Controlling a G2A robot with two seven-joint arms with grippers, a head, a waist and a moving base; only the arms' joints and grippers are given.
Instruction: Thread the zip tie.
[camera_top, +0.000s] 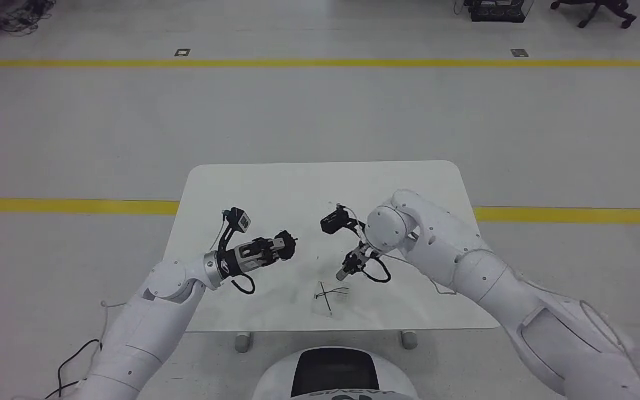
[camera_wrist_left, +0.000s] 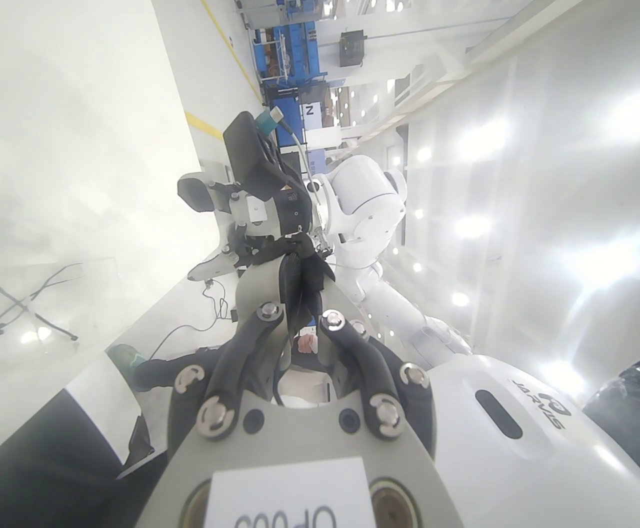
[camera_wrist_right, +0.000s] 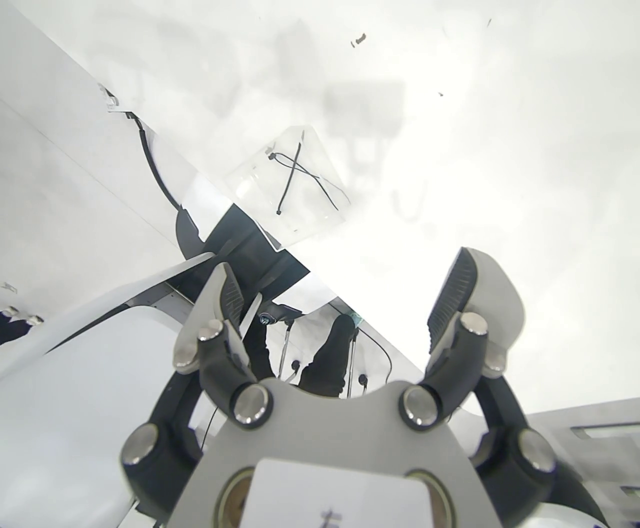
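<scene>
Where the tabletop (camera_top: 300, 190) meets its near edge, about midway along it, two black zip ties (camera_top: 328, 293) lie crossed over each other on a clear plastic sheet (camera_wrist_right: 260, 197), touched by neither arm. The right gripper (camera_top: 347, 270) hangs over the tabletop just behind the ties, a little toward the right edge and apart from them. Its fingers (camera_wrist_right: 462, 292) are spread wide with the ribbed pads facing each other across the gap. The left gripper (camera_top: 285, 243) is held over the tabletop farther toward the left edge, well apart from the ties and pointing across at the right arm. Its fingers (camera_wrist_left: 300, 280) are closed on a bunched black thing that sticks out past their tips. The left wrist view shows the right gripper (camera_wrist_left: 200, 230) opposite, with both fingers parted.
</scene>
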